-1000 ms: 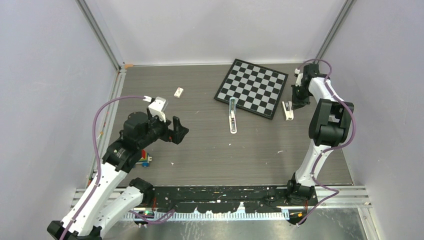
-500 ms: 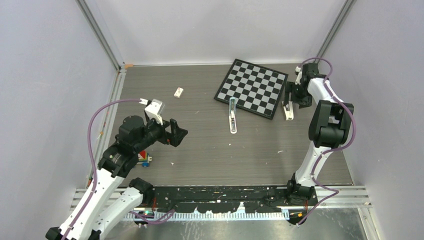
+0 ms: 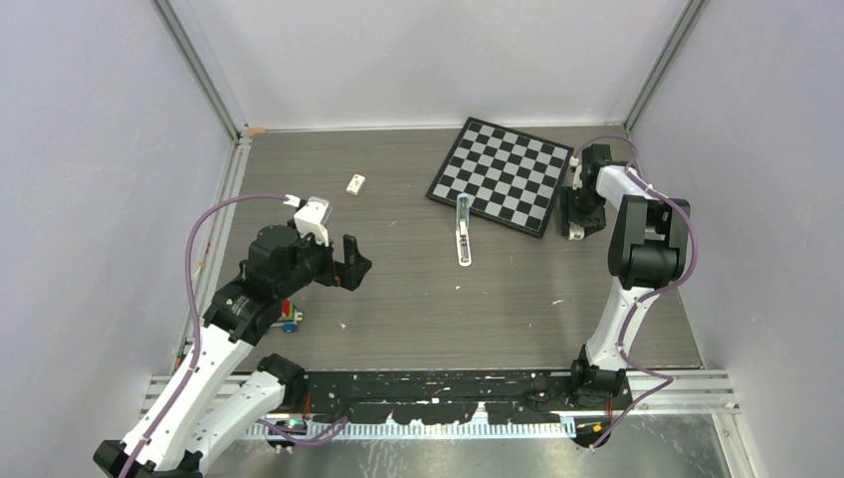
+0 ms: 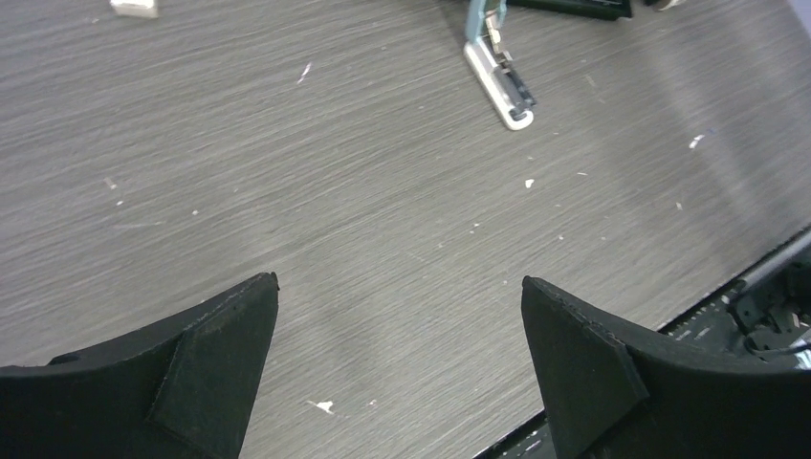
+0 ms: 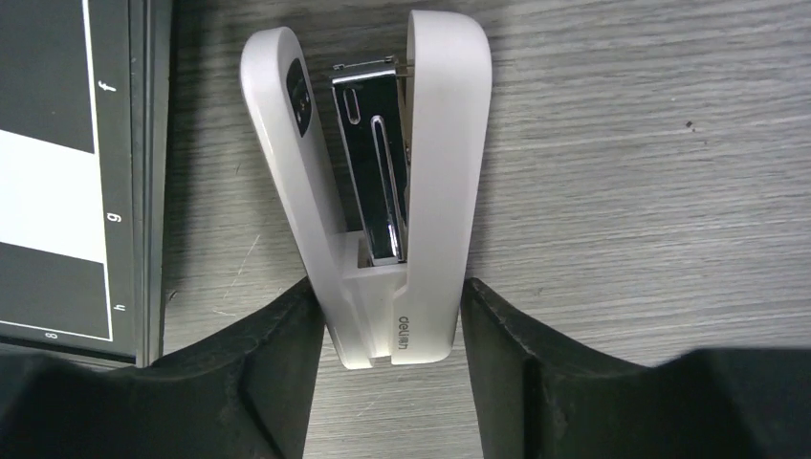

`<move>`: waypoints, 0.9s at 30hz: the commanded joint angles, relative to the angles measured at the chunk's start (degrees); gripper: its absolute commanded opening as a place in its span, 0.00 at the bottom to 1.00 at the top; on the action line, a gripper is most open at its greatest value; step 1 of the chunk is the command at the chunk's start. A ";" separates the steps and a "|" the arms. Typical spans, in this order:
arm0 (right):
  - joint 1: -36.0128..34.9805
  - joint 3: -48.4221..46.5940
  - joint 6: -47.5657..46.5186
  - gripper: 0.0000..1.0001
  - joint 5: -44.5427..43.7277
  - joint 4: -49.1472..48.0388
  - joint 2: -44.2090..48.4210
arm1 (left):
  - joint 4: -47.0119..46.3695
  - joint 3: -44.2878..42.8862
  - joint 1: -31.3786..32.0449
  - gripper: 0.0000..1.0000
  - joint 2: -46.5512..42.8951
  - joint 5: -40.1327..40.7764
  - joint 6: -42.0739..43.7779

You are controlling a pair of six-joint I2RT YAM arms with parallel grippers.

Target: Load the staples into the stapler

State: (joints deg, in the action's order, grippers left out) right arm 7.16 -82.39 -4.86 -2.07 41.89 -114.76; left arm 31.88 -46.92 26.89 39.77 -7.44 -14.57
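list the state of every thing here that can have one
white stapler: on its side, splayed open, magazine showing
teal stapler: lying opened out, untouched
staple box: on the table, untouched
left gripper: open, empty
right gripper: closing on the white stapler's hinge end
chessboard: flat, no pieces

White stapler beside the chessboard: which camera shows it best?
The right wrist view: the white stapler fills much of the frame, on its side, splayed open, metal staple channel visible. In the top view it is a small sliver, partly hidden by the right arm. The left wrist view shows only the other, teal stapler.
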 commanded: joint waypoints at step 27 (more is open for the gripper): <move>-25.81 9.06 1.64 0.42 -10.86 1.41 36.88 | -9.32 -3.90 0.09 0.82 10.77 -11.82 -20.86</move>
State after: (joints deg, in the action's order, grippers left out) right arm -13.34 -73.69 -2.46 -11.14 43.24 -84.12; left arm 30.55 -52.38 26.89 50.65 -14.74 -28.77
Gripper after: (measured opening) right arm 0.495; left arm 0.828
